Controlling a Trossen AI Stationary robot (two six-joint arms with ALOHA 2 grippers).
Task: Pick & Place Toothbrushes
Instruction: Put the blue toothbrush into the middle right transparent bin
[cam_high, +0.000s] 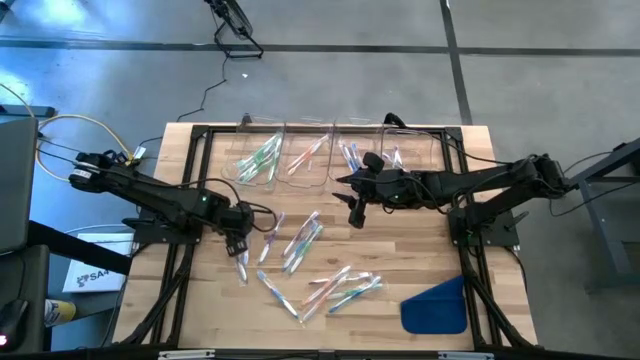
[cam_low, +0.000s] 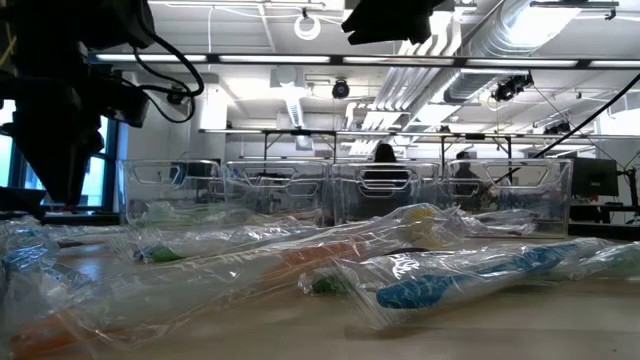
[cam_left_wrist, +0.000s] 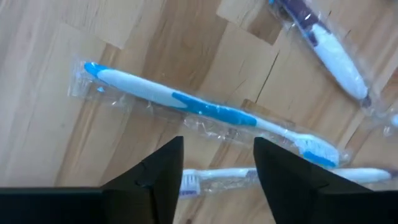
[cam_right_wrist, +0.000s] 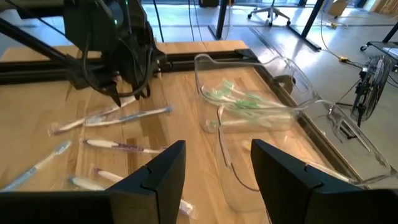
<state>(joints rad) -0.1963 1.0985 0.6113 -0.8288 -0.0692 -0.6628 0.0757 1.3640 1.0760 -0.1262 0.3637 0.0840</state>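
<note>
Left gripper (cam_high: 240, 247) hovers open over wrapped toothbrushes (cam_high: 300, 240) scattered on the wooden table (cam_high: 420, 250).

Seen past its spread, empty fingers (cam_left_wrist: 163, 171), a blue-and-white toothbrush (cam_left_wrist: 205, 109) in clear wrap lies flat on the planks, its long axis running across the gap between the fingers, bristle head toward the right finger's side, with a second wrapped brush (cam_left_wrist: 217, 177) partly hidden under the fingers. The right gripper (cam_high: 357, 213) hangs near the row of clear bins (cam_high: 300, 150) at the table's far edge, jaws apart and holding nothing; green-handled brushes (cam_right_wrist: 239, 99) lie lengthwise in one bin.
</note>
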